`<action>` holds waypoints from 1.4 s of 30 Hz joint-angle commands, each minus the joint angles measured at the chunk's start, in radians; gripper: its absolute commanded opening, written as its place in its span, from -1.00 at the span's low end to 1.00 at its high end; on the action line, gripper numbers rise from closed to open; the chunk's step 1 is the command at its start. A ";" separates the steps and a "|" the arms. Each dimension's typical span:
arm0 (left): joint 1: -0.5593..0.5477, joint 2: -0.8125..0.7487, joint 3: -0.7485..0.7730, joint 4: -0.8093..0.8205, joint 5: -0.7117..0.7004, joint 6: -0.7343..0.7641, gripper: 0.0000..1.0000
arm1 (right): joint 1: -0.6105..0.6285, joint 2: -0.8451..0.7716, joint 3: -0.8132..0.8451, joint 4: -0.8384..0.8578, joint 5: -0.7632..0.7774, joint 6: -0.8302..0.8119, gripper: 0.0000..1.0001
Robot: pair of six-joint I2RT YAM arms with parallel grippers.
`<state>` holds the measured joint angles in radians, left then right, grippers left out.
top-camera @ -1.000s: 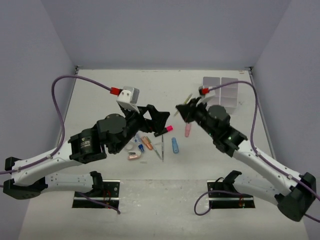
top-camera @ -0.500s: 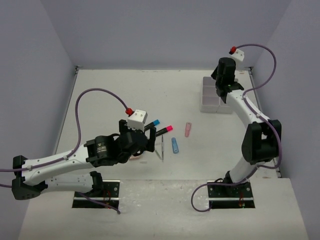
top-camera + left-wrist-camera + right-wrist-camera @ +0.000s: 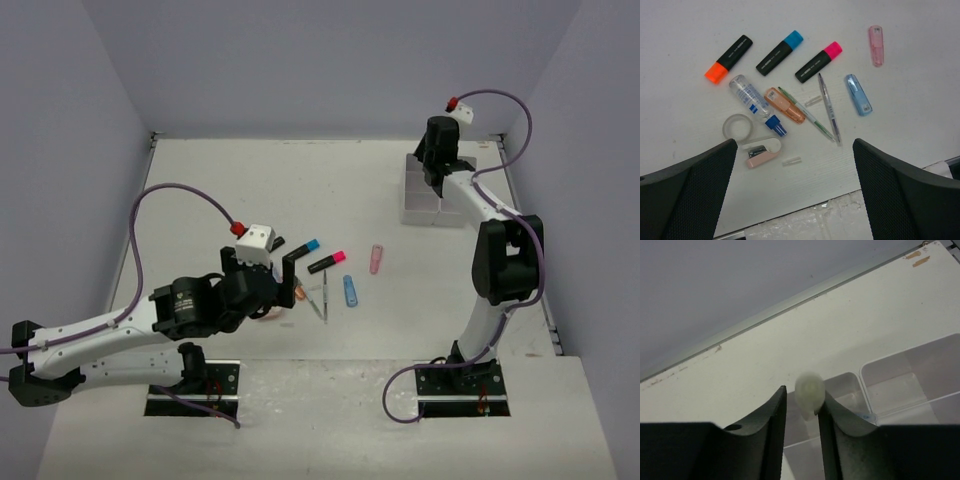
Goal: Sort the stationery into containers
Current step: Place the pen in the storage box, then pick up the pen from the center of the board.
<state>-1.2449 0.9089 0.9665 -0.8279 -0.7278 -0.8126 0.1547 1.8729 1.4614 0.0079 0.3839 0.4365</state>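
The stationery lies spread below my left gripper, which hangs open above the table's near edge. There are highlighters with an orange cap, a blue cap and a pink cap, two thin pens, a tape roll, and copper, blue and pink pieces. My right gripper hovers over the white organiser at the far right. Its jaws stand slightly apart around a blurred pale item that leans on the right finger.
A clear glue tube with a blue cap and a pink-and-white dispenser lie among the stationery. The table's taped near edge runs just below my left fingers. Grey walls close in the back and sides.
My right arm swung from the table's middle to the organiser, and its jaws have just parted. The left arm drew back toward the near edge, still open.
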 commanded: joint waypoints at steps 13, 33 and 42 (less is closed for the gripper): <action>0.004 -0.032 0.017 -0.231 -0.181 -0.146 1.00 | 0.224 -0.373 -0.161 -0.209 0.008 0.059 -0.14; 0.002 -0.047 -0.004 -0.230 -0.172 -0.153 1.00 | 0.842 -0.200 -0.309 -0.526 -0.103 0.414 -0.31; -0.002 -0.109 -0.026 -0.177 -0.143 -0.106 1.00 | 0.866 -0.101 -0.297 -0.501 -0.138 0.433 -0.38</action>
<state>-1.2449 0.8088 0.9508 -1.0532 -0.8603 -0.9365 1.0128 1.7322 1.1184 -0.4962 0.2608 0.8329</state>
